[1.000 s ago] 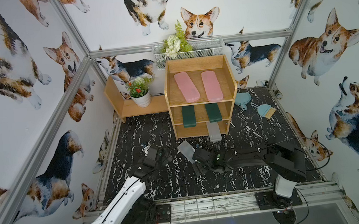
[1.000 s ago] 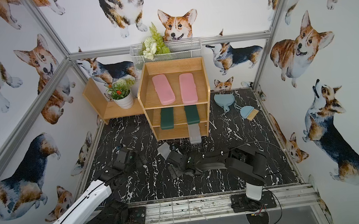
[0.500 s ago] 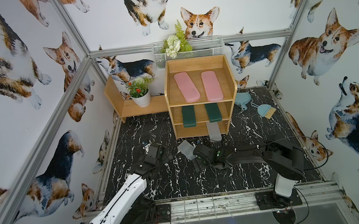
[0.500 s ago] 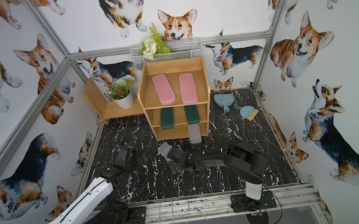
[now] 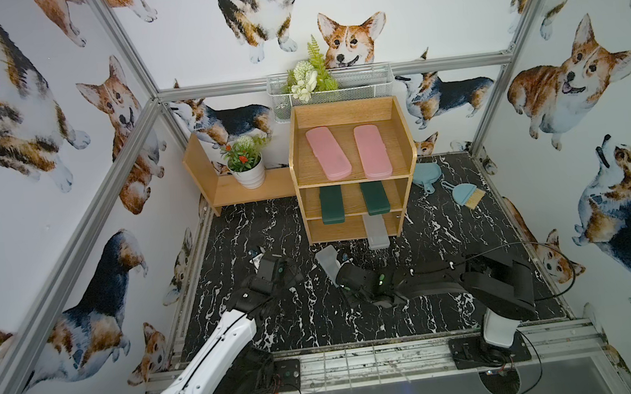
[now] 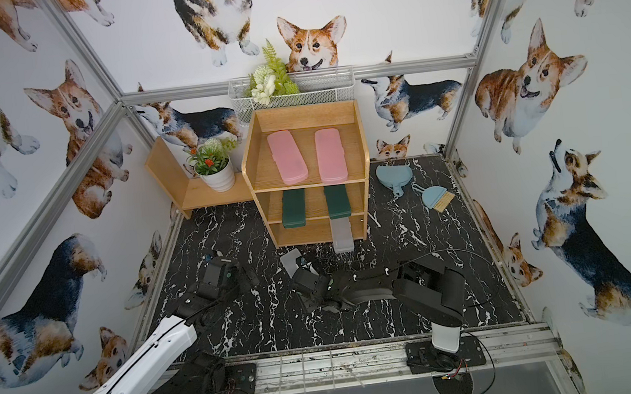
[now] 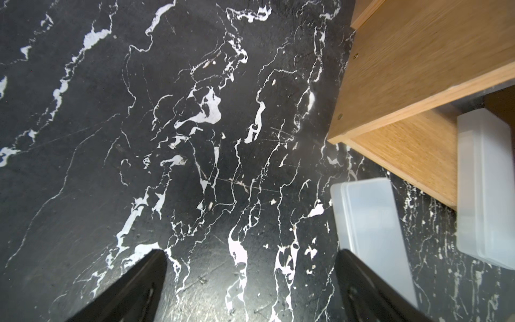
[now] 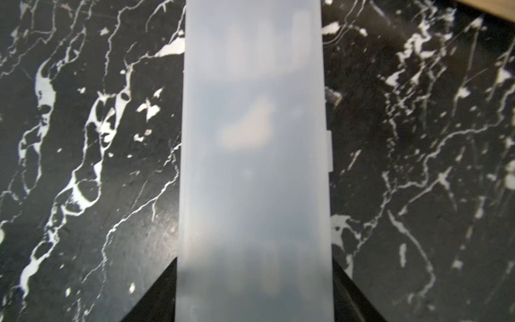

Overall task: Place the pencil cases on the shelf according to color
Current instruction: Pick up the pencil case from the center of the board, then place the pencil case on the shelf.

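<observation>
Two pink pencil cases point(image 5: 328, 153) point(image 5: 372, 151) lie on top of the wooden shelf point(image 5: 345, 113). On its middle tier are two dark green ones point(image 5: 331, 204) point(image 5: 374, 198). A frosted one point(image 5: 375, 231) pokes out of the bottom tier. My right gripper point(image 8: 255, 264) point(image 5: 338, 268) is shut on one end of a second frosted pencil case point(image 8: 253, 139) point(image 5: 328, 259), which is low over the floor in front of the shelf; one finger presses each long side. To its left my left gripper point(image 7: 250, 253) point(image 5: 260, 256) hangs open over bare floor, holding nothing.
A low L-shaped wooden stand point(image 5: 226, 190) with a potted plant point(image 5: 247, 165) sits left of the shelf. A wire basket point(image 5: 331, 90) hangs behind it. A blue dustpan point(image 5: 426, 175) and brush point(image 5: 467, 195) lie at the right. Patterned walls enclose the black marble floor point(image 5: 279, 327).
My right gripper's jaws have closed from wide open onto the sides of the frosted pencil case. The left arm has reached slightly further forward.
</observation>
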`<control>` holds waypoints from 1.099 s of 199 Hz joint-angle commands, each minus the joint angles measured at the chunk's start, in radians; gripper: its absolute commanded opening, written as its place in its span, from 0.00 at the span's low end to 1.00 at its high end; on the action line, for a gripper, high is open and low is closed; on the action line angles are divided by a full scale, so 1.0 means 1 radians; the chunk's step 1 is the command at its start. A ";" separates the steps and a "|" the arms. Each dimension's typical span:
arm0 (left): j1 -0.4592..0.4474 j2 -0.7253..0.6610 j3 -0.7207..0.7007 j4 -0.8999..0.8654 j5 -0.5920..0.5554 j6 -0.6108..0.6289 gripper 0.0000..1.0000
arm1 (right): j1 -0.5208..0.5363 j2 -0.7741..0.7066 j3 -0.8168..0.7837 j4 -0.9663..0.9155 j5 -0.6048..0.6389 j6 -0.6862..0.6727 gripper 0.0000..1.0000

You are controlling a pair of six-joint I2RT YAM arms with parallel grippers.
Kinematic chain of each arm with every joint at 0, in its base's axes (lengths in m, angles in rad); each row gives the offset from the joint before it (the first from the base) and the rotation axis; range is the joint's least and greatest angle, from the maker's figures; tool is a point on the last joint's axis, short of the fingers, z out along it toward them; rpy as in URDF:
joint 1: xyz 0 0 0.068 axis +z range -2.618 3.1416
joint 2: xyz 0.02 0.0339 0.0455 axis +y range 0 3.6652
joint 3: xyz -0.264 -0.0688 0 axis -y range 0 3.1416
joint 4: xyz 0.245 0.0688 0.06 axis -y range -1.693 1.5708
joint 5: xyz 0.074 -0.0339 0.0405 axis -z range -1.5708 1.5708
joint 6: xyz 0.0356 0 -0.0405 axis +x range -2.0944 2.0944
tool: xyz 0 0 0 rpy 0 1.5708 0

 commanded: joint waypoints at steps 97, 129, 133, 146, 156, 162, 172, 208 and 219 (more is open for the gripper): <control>0.016 -0.005 -0.002 0.055 -0.008 0.033 0.99 | -0.022 -0.162 -0.063 0.054 0.122 0.204 0.40; 0.018 0.040 0.010 0.091 0.037 0.027 0.99 | -0.101 -0.067 0.021 0.118 0.083 0.195 0.39; 0.018 0.045 0.011 0.094 0.043 0.025 0.99 | -0.108 -0.051 0.039 0.121 0.082 0.195 0.39; 0.018 0.055 0.013 0.106 0.058 0.021 0.99 | -0.132 0.002 0.096 0.122 0.071 0.194 0.39; 0.019 0.056 0.012 0.117 0.071 0.019 0.99 | -0.146 0.046 0.141 0.116 0.067 0.190 0.40; 0.019 0.058 0.010 0.124 0.079 0.017 0.99 | -0.151 0.072 0.169 0.109 0.068 0.191 0.42; 0.017 0.063 0.005 0.137 0.094 0.016 0.99 | -0.161 0.120 0.218 0.087 0.069 0.193 0.49; 0.018 0.068 -0.018 0.181 0.149 0.027 0.99 | -0.175 0.218 0.330 0.030 0.044 0.203 0.86; 0.018 0.068 -0.023 0.190 0.158 0.038 0.99 | -0.175 0.213 0.323 0.036 0.040 0.208 0.89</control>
